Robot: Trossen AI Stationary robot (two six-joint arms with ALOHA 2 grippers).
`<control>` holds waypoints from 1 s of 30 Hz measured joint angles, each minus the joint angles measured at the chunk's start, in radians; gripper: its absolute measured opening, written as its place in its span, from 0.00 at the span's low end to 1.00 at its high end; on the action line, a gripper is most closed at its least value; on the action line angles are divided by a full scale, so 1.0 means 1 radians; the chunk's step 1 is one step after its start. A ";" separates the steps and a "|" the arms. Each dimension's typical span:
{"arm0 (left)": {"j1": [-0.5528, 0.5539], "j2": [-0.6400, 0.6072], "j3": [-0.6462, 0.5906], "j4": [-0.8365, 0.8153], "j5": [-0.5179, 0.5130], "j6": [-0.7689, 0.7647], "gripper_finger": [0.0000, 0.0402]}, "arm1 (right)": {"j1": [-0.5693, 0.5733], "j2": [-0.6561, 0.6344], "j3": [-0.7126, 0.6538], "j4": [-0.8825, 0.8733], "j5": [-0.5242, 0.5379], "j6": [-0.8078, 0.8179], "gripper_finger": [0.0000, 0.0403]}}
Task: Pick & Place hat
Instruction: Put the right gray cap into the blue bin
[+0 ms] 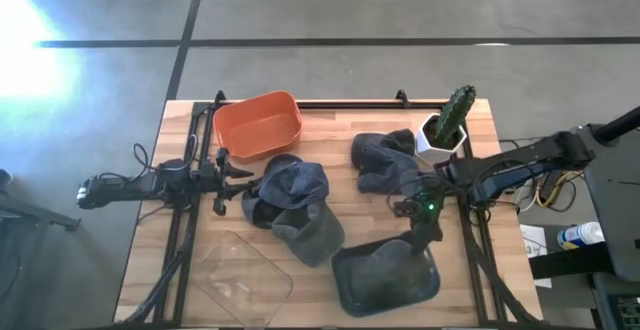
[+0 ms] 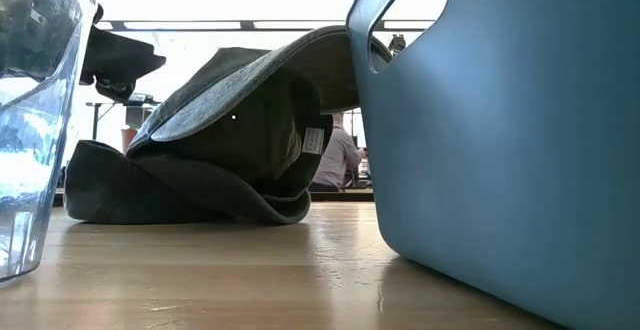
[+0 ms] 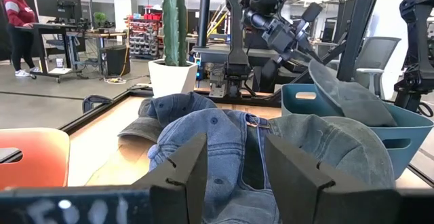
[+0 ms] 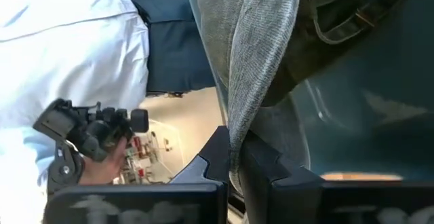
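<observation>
A grey hat (image 1: 385,270) sits in the blue bin (image 1: 345,290) at the table's near right, and my right gripper (image 1: 424,228) is shut on it from above. In the left wrist view this hat (image 3: 349,91) sticks up out of the bin (image 3: 407,125). My left gripper (image 1: 236,176) is open at the table's left. It points level at a blue denim hat (image 1: 288,182) just beyond its fingertips. That denim hat (image 3: 217,139) rests on another grey hat (image 1: 312,235). Two dark hats (image 1: 385,160) lie by the cactus pot. My right gripper pinches the grey hat's edge (image 4: 234,139) between its two shut fingers (image 4: 210,159), coming from above. The cloth runs away from the fingers into the blue bin (image 4: 352,108). The hat's lower part lies inside the bin.
An orange bin (image 1: 258,125) stands at the far left. A cactus in a white pot (image 1: 445,130) stands at the far right. A clear plastic tray (image 1: 240,270) lies at the near left. A person (image 3: 20,27) stands in the room far beyond the table.
</observation>
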 joint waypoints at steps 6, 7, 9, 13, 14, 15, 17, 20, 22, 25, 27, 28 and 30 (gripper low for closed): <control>0.000 0.000 0.000 0.000 0.000 0.000 0.35 | 0.000 0.064 0.000 0.018 0.007 -0.034 0.03; 0.000 0.000 0.000 0.000 0.000 0.000 0.35 | 0.000 0.075 0.000 0.019 0.007 -0.041 0.03; 0.000 0.000 0.000 0.000 0.000 0.000 0.35 | 0.000 0.098 0.000 0.020 0.014 -0.054 0.03; 0.000 0.000 0.000 0.000 0.000 0.000 0.35 | 0.000 0.142 0.000 0.020 0.032 -0.074 0.03; 0.000 0.000 0.000 0.000 0.000 0.000 0.35 | 0.000 0.154 0.000 0.020 0.040 -0.075 0.03; 0.000 0.000 0.000 0.000 0.000 0.000 0.35 | -0.001 0.165 0.000 0.020 0.055 -0.071 0.04; 0.000 0.000 0.000 0.000 0.000 0.000 0.35 | -0.003 0.184 0.000 0.020 0.082 -0.054 0.06; 0.000 0.000 0.000 0.000 0.000 0.000 0.35 | -0.004 0.207 0.000 0.016 0.095 -0.056 0.14; 0.000 0.000 0.000 0.000 0.000 0.000 0.35 | -0.002 0.215 0.000 0.017 0.096 -0.057 0.20; 0.000 0.000 0.000 0.000 0.000 0.000 0.35 | -0.002 0.209 0.000 0.017 0.095 -0.057 0.29; 0.000 0.000 0.000 0.000 0.000 0.000 0.35 | -0.003 0.190 0.000 0.025 0.096 -0.053 0.35; 0.000 0.000 0.000 0.000 0.000 0.000 0.35 | -0.003 0.179 0.000 0.025 0.097 -0.049 0.37; 0.000 0.000 0.000 0.000 0.000 0.000 0.35 | -0.003 0.151 0.000 0.035 0.096 -0.042 0.42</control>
